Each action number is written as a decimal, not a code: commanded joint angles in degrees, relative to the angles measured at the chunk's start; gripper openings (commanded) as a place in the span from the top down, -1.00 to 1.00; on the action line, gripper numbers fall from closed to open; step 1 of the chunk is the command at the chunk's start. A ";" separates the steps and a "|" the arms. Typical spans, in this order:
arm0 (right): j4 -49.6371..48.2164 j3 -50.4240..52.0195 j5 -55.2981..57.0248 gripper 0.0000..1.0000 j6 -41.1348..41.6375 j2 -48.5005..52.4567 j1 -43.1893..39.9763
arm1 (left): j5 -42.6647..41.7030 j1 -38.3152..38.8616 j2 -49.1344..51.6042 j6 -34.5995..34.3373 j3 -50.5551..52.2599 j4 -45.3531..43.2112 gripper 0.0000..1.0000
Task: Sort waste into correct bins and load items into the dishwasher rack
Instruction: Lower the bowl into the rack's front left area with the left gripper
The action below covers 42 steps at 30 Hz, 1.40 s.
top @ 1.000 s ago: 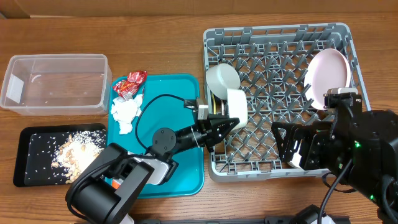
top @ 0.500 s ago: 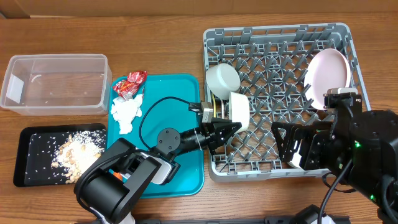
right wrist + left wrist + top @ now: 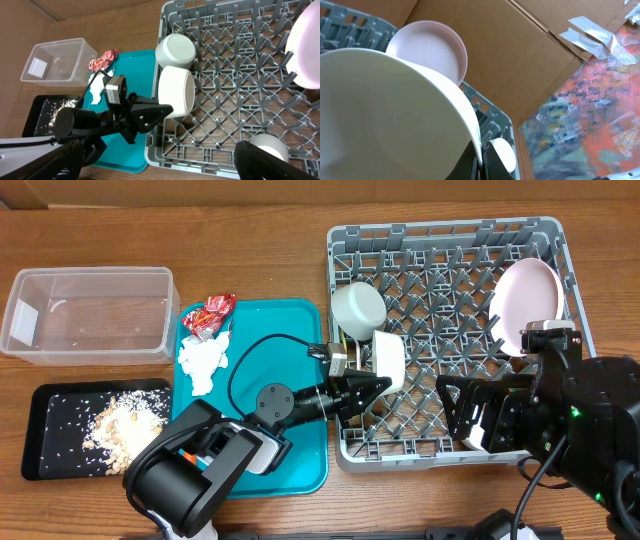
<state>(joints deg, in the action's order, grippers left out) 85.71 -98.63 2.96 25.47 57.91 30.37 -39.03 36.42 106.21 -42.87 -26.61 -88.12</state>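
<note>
1. Overhead view: the left claw (image 3: 370,384) is clamped on the rim of a white bowl (image 3: 388,360), reaching in over the near-left edge of the dishwasher rack (image 3: 445,227).
2. The bowl lies just rackward of the claw, tipped on its side among the pegs. Its mouth probably faces back toward the claw, though the wrist view is too close to be sure.
3. A second bowl (image 3: 358,305) sits just beyond it, so a slot there looks tight.
4. The right claw (image 3: 470,415), fingers apart and empty, hangs over the rack's near-right part, farther from the bowl.
</note>
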 commanded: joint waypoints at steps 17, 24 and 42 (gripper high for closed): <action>-0.11 -0.81 -0.09 -1.00 0.31 -0.31 -0.22 | -11.80 -7.85 1.03 -6.23 -0.83 -1.33 0.67; -0.79 -0.83 -0.09 -1.00 0.31 -0.31 -0.22 | -14.40 -10.16 1.03 -8.61 -0.83 -1.33 0.63; -0.94 -0.83 -0.09 -1.00 0.31 -0.31 -0.22 | -9.14 -9.49 0.85 -16.87 -1.01 -2.75 0.92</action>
<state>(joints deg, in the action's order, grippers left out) 85.08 -98.63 2.96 25.50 57.91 30.37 -50.94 27.55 106.30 -58.24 -27.33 -89.43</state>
